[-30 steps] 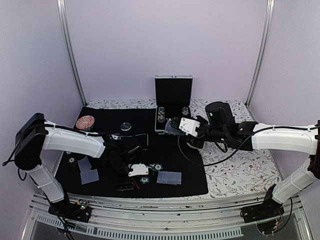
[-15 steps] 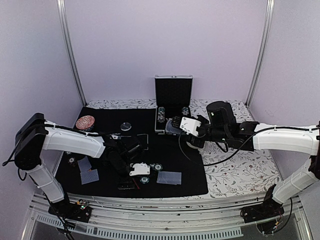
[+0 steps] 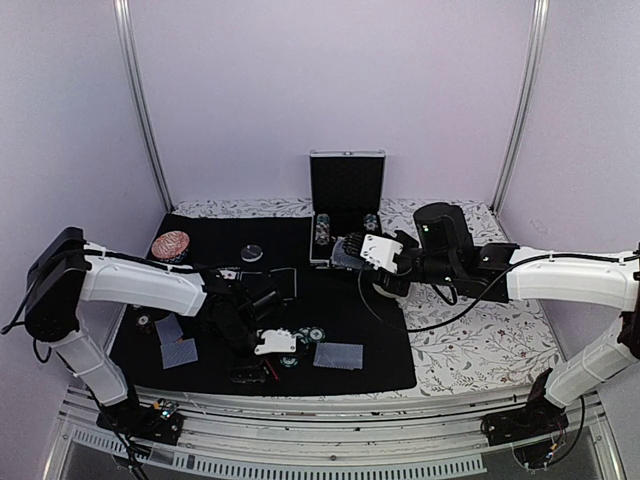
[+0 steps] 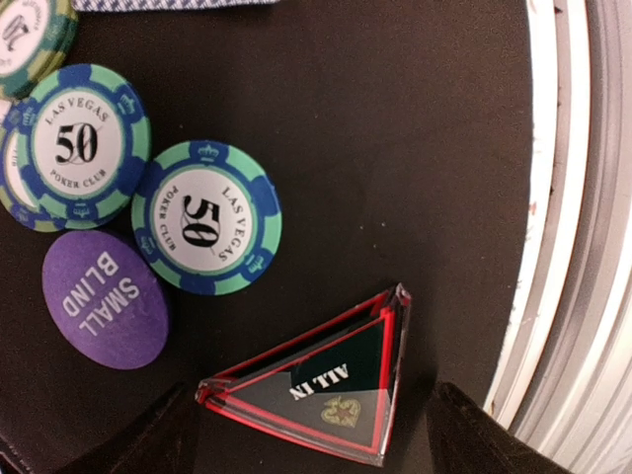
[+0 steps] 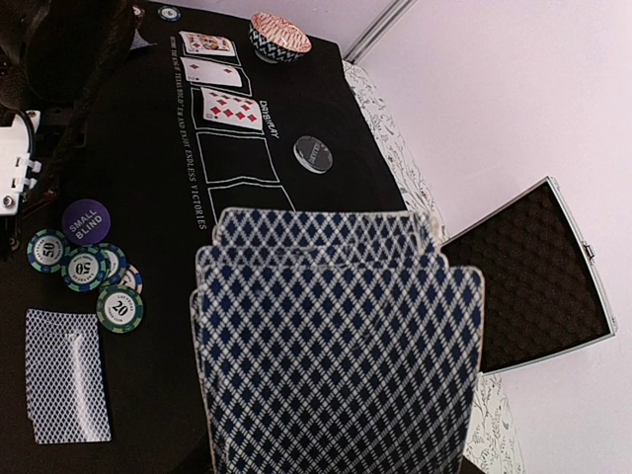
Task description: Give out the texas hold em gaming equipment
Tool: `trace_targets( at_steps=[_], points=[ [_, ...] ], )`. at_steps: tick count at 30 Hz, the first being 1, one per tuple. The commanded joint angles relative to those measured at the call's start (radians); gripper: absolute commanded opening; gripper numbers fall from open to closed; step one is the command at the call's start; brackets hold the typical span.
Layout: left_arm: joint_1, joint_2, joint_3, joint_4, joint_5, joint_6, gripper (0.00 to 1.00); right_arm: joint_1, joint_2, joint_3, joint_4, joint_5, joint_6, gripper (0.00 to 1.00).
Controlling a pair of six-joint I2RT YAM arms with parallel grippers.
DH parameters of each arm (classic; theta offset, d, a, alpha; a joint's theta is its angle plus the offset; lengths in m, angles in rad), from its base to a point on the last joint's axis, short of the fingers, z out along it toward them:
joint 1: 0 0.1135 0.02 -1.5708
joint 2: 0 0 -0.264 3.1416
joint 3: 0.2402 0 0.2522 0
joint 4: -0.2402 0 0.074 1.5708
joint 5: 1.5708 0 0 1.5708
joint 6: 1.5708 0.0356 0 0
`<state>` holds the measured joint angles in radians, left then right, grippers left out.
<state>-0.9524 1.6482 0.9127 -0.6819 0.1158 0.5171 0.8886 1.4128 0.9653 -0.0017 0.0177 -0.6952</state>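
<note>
While R pincer [image 3: 352,252] pinches card stack [image 5: 336,346] | L pincer [image 4: 311,434] spread astride ALL IN triangle [image 4: 316,380] (prob. untouched)

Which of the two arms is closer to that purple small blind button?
Left. The left gripper hangs just beside the purple button; the right gripper holds cards far off by the case.

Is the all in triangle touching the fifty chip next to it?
Apart. The left wrist view shows bare black mat between the All In triangle and the nearest 50 chip.
</note>
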Motion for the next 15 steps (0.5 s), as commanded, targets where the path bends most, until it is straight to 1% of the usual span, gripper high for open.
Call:
trace_targets(
  at_steps=[1,7,15],
  points=[
    [0.005,0.031,0.008,0.022,-0.002,0.020,0.82,-0.007,-0.031,-0.006,0.003,0.008,0.005,0.43],
    [0.006,0.065,0.019,0.035,-0.015,0.018,0.81,-0.008,-0.034,-0.009,0.000,0.010,0.004,0.43],
    [0.006,0.063,0.018,0.018,0.001,0.017,0.69,-0.007,-0.034,-0.012,0.002,0.011,0.005,0.43]
  ],
)
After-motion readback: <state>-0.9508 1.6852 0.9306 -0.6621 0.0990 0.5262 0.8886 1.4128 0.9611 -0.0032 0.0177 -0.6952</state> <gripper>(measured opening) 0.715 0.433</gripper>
